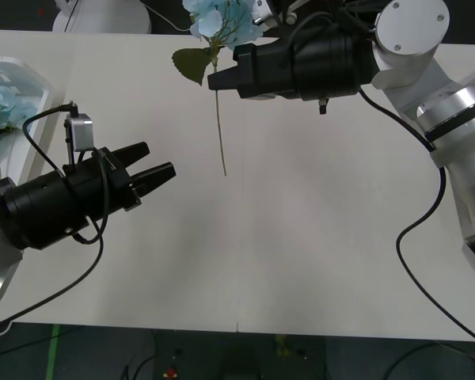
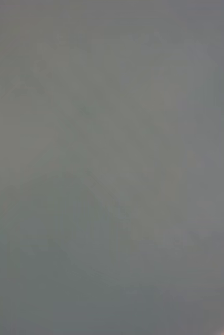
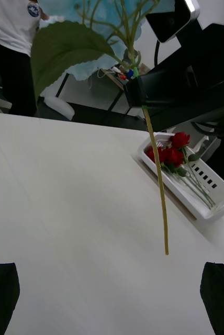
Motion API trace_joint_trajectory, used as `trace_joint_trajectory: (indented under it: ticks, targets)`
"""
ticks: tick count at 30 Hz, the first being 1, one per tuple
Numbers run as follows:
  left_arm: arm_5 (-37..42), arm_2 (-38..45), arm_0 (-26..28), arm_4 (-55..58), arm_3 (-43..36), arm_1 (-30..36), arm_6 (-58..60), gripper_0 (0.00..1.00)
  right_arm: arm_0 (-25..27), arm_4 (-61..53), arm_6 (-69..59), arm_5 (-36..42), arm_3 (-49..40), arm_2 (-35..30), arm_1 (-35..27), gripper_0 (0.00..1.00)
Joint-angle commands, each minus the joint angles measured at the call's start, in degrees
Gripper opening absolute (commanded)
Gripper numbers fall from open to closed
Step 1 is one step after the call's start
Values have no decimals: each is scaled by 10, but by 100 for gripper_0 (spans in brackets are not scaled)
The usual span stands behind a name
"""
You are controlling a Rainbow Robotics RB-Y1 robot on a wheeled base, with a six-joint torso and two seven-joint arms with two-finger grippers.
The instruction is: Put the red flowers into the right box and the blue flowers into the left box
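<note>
My right gripper (image 1: 216, 81) is shut on the stem of a blue flower (image 1: 218, 20), holding it above the table's far middle with the stem (image 1: 220, 134) hanging down. In the left wrist view the same flower's stem (image 3: 158, 183) dangles from the right gripper's fingers (image 3: 135, 91) under a broad green leaf (image 3: 59, 49). My left gripper (image 1: 160, 172) is open at the table's left, empty. Blue flowers (image 1: 0, 99) lie in the left box (image 1: 33, 79). Red flowers (image 3: 169, 153) lie in the right box (image 3: 216, 201).
A person in a white shirt (image 3: 12, 31) stands in the room beyond the table. White table surface (image 1: 301, 237) spreads between the two arms. The right arm's cable (image 1: 416, 229) loops over the table's right side.
</note>
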Motion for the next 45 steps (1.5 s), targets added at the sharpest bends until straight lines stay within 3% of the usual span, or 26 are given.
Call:
trace_joint_trajectory:
  ticks: [1,9,23,25,26,29,45]
  targets:
    - [-84,-84,22,10,-44,-5,-23,100,-29,-7,11,-32,-25,12,43,0]
    - [-220,-189,-3,7,-58,-11,-33,100,-29,-8,17,-48,-27,32,52,0]
    - [-321,-234,-77,9,-41,-12,-21,100,-29,-9,17,-47,-27,35,50,0]
    - [-324,-234,-80,9,-36,-15,-21,68,-29,-9,17,-46,-27,35,50,0]
    - [-324,-234,-81,9,-34,-16,-21,43,-29,-9,17,-47,-27,36,50,0]
    - [-324,-236,-81,11,-29,-16,-18,1,-29,-9,17,-46,-26,35,50,0]
    - [-349,-235,-81,32,-25,-16,-18,0,-29,-9,17,-47,-27,36,50,0]
